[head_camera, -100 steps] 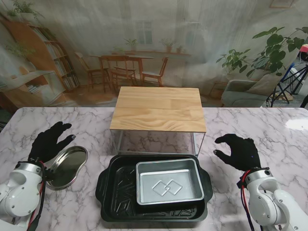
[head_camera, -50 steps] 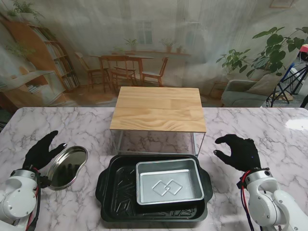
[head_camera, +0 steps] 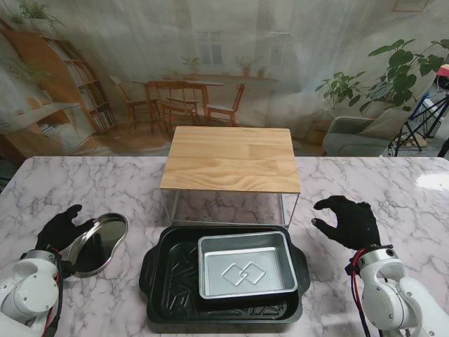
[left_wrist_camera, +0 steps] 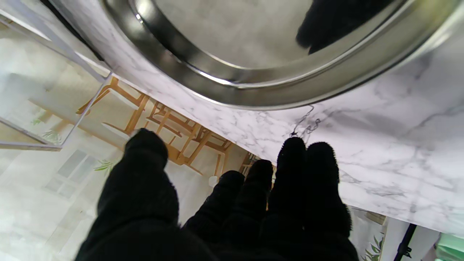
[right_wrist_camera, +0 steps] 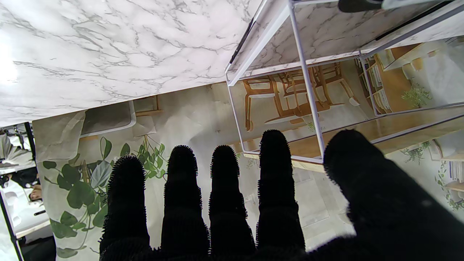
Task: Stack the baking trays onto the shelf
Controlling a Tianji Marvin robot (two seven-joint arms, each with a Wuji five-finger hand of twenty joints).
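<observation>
The left hand (head_camera: 59, 229) has its fingers (left_wrist_camera: 304, 174) loose and apart, gripping nothing, with the shiny oval tray (head_camera: 97, 243) lying flat just beside them. The right hand (head_camera: 349, 220) is spread wide and empty, its fingertips (right_wrist_camera: 273, 145) near the wooden-topped shelf (head_camera: 231, 158). Between both hands, the silver tray (head_camera: 245, 265) sits inside the black tray (head_camera: 161, 281).

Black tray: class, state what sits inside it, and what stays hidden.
A silver tray sits inside the black tray. The black tray's floor beneath it is covered, so unseen.
</observation>
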